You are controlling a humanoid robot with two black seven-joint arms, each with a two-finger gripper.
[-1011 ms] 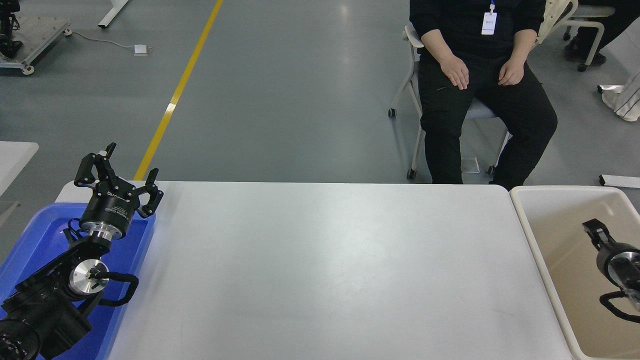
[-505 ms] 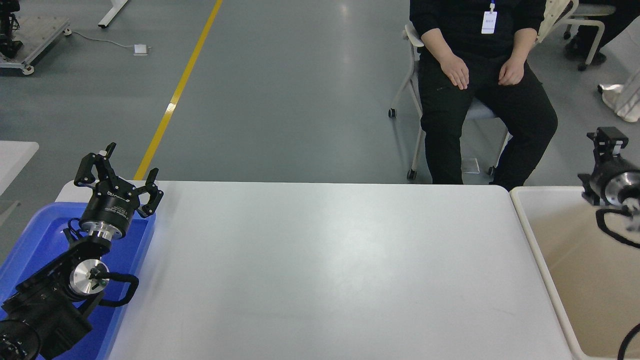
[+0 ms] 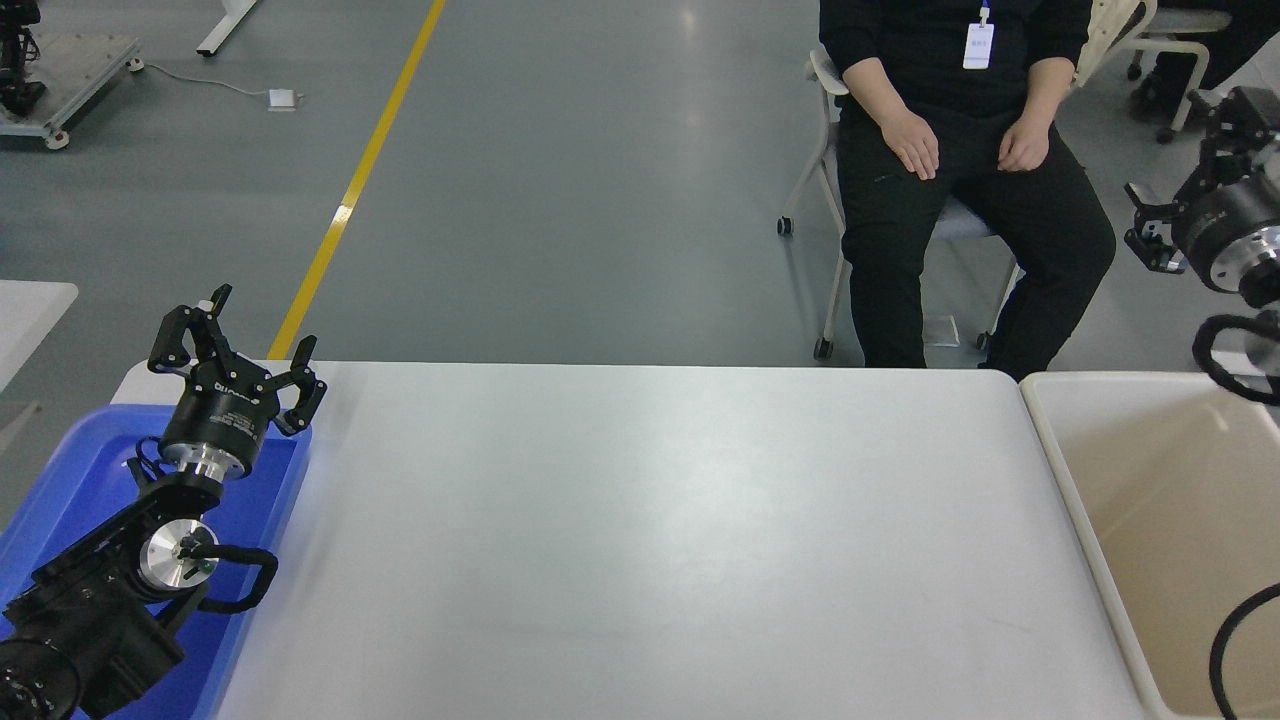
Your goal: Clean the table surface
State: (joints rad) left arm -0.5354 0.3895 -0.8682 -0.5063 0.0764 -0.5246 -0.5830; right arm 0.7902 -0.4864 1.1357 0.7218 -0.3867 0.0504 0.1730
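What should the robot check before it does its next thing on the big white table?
1. Table surface free of visible things: ok.
2. Left gripper parked over the blue tray, jaws open, holding nothing: ok.
3. Right gripper raised above the beige bin: ok; its jaws: cannot tell.
4. Beige bin holds nothing visible: ok.
5. Seated person away from the table, hands on lap: ok.

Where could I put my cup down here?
Anywhere on the white table: it is bare from the blue tray on the left to the beige bin on the right. The left tool crowds the tray.
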